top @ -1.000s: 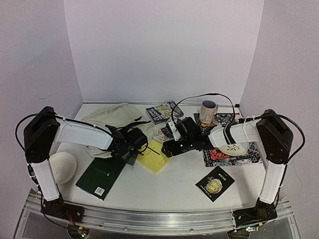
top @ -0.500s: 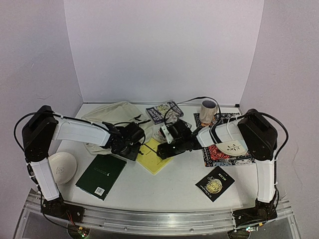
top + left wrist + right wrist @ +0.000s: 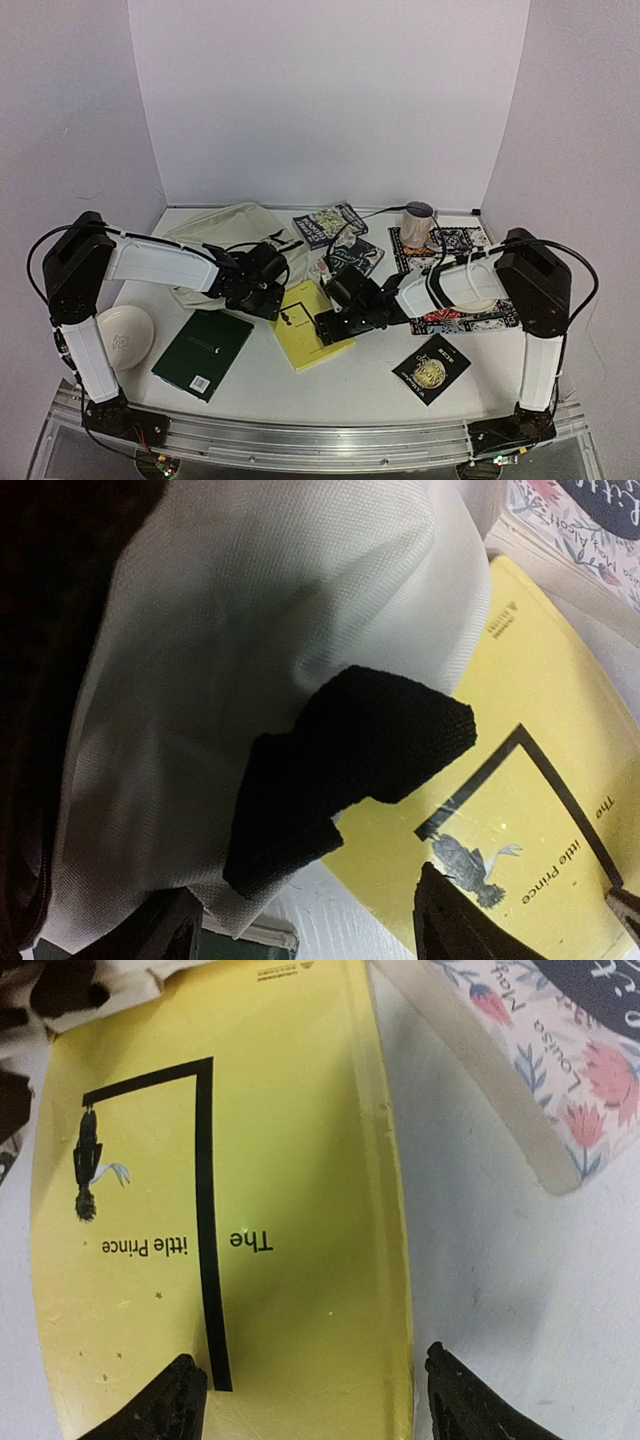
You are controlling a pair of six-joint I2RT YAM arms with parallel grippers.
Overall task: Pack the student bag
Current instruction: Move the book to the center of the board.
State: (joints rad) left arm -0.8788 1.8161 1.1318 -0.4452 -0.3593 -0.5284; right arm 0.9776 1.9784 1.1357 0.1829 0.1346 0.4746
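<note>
**Status: packing not yet under way.** The student bag (image 3: 222, 238) lies slumped at the far left of the table (image 3: 340, 400), behind your left arm. Nothing visible has gone into it, and no view shows whether its mouth is open.

**Items outside the bag:**
- The yellow book (image 3: 300, 332) lies flat mid-table, just beside the bag's near edge.
- The green book (image 3: 205, 348) lies near the left front.
- Two floral-covered books (image 3: 328, 224) lie at the back centre.
- The black booklet (image 3: 430, 368) lies near the right front.
- The mug (image 3: 420, 222) stands on the patterned mat (image 3: 450, 322).
- The white bowl (image 3: 123, 335) sits at the far left.

Which of these belong in the bag I cannot judge.

**Left gripper (image 3: 310, 928):** released. Its fingers are spread with nothing between them, poised at the bag's edge. A black strap end (image 3: 350, 750) lies on the cream fabric just ahead of it and overlaps the yellow book's corner.

**Right gripper (image 3: 310, 1400):** released, holding nothing. Its fingers are spread wide over the near end of the yellow book, one above the cover and one at the spine edge. I cannot tell whether they touch the cover.

**Remaining, in my judgement:** all of it. You need to secure the bag's opening with the left arm, take the yellow book with the right arm and feed it in, then deal with the other books.
</note>
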